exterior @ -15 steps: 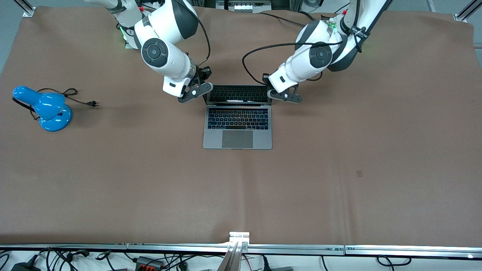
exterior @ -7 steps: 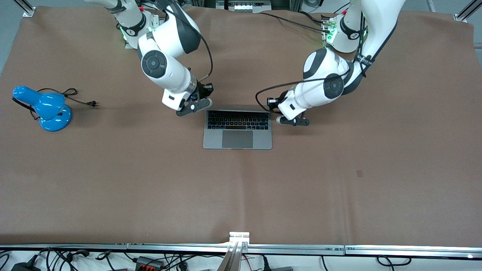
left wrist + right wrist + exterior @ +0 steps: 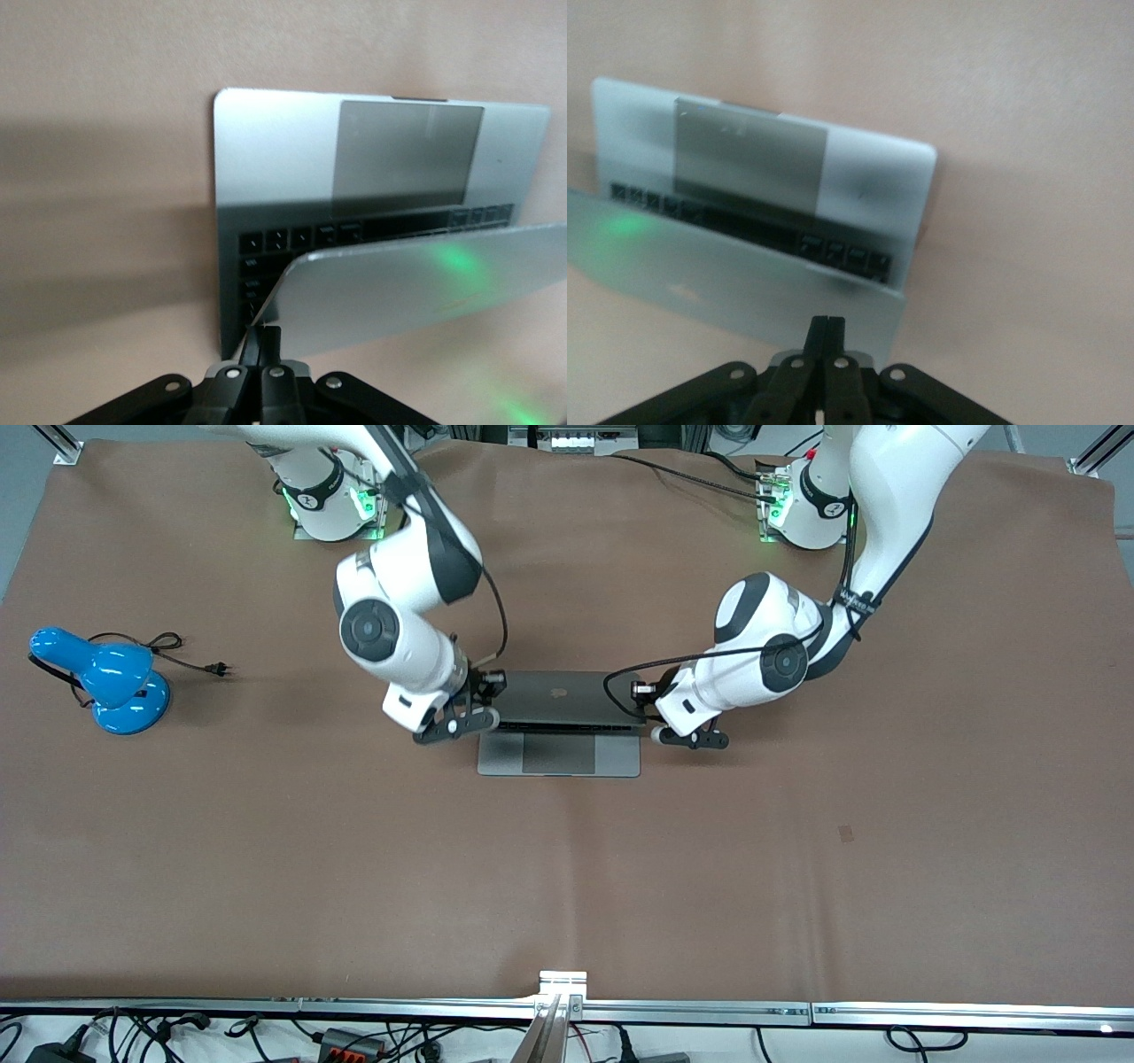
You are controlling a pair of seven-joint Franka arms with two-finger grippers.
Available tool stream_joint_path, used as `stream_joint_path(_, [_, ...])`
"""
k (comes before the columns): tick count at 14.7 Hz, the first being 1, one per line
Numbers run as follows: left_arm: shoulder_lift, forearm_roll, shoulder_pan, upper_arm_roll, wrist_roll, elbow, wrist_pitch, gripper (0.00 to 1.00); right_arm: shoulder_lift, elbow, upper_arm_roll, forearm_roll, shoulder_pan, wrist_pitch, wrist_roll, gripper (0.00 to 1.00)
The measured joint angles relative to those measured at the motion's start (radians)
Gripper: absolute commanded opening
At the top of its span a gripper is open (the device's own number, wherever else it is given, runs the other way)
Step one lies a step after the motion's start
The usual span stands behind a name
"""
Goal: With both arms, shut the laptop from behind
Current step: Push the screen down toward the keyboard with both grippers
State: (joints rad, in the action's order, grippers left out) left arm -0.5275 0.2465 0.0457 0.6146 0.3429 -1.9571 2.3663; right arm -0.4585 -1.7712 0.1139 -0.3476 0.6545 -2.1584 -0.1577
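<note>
The laptop [image 3: 559, 726] sits at the centre of the front view on the brown bench [image 3: 567, 886]. Nearest the front camera, its palm rest and trackpad are uncovered. Above them in the frame, the lid, apple logo up, is tilted low over the keyboard, and only 1 thin strip of keys shows at its free edge. Judged from this, the closing is well along but not finished.

Risks from here:
1. Uneven pushing. If 1 arm leads, the lid could twist or the base could skid on the bench cloth.
2. Excess speed or force over the remaining gap could slam the lid onto the keys.
3. A fingertip could slide off the lid corner and lose contact.

The right gripper [image 3: 454, 724] is at the lid corner toward the right arm's end of the bench. Its jaws are pressed together, holding nothing; the right wrist view shows the closed tips against the back of the lid. The left gripper [image 3: 689, 735] is at the other lid corner, jaws likewise closed and empty, tips at the lid's edge in the left wrist view.

A blue desk lamp [image 3: 99, 680] stands at the left of the frame, well apart.
</note>
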Motion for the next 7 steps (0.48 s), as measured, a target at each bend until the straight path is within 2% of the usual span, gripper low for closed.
stream_joint_path(3, [-0.065, -0.032, -0.019, -0.011, 0.018, 0.045, 0.004, 0.0, -0.096, 0.08, 0.019, 0.0, -0.003, 0.0, 0.0, 0.0])
stream_joint_path(7, [-0.124, -0.065, -0.141, -0.107, 0.046, 0.082, 0.047, 0.0, -0.213, 0.165, 0.023, 0.0, -0.004, -0.025, 0.0, 0.0])
